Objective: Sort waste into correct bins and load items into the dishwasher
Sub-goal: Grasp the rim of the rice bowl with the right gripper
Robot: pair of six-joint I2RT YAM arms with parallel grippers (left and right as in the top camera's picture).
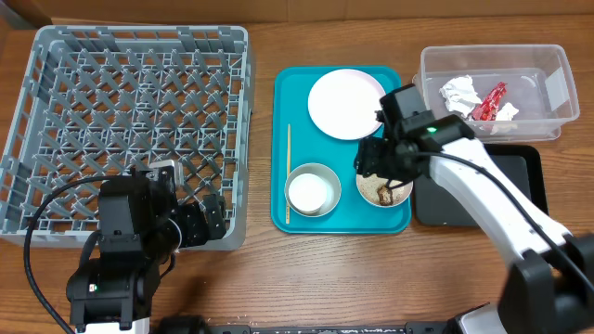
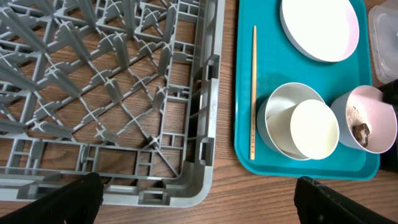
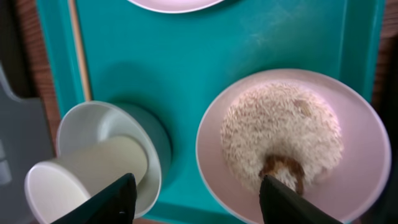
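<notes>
The right gripper point(image 3: 196, 182), jaws apart and empty, hangs over the small pale pink bowl point(image 3: 210, 134) of rice point(image 3: 280, 121) on the teal tray point(image 3: 186, 62), apparently to grasp its rim, while the left gripper point(image 2: 199, 182) stands wide open above the rack point(image 2: 206, 155) corner.

My left arm point(image 1: 121, 232) is a stack of matte black, blocky housings ending in a rounded white shell, where a tiny green light point(image 1: 93, 289) glows. A thin black cable point(image 1: 37, 223) loops off its side, and a small pale grey box point(image 1: 162, 173) sits near the wrist. My left gripper point(image 2: 199, 202) shows only two flat black fingers point(image 2: 81, 199), dull and marked with small pale dots. My right arm point(image 1: 483, 209) is one long, smooth white link set between black joint housings, with a green lamp point(image 1: 432, 130) lit at the wrist and a second black cable point(image 1: 492, 183) running along the link. My right gripper point(image 3: 196, 199) carries black slab-like fingers point(image 3: 115, 199) too, their ends cut square with a slight slant
</notes>
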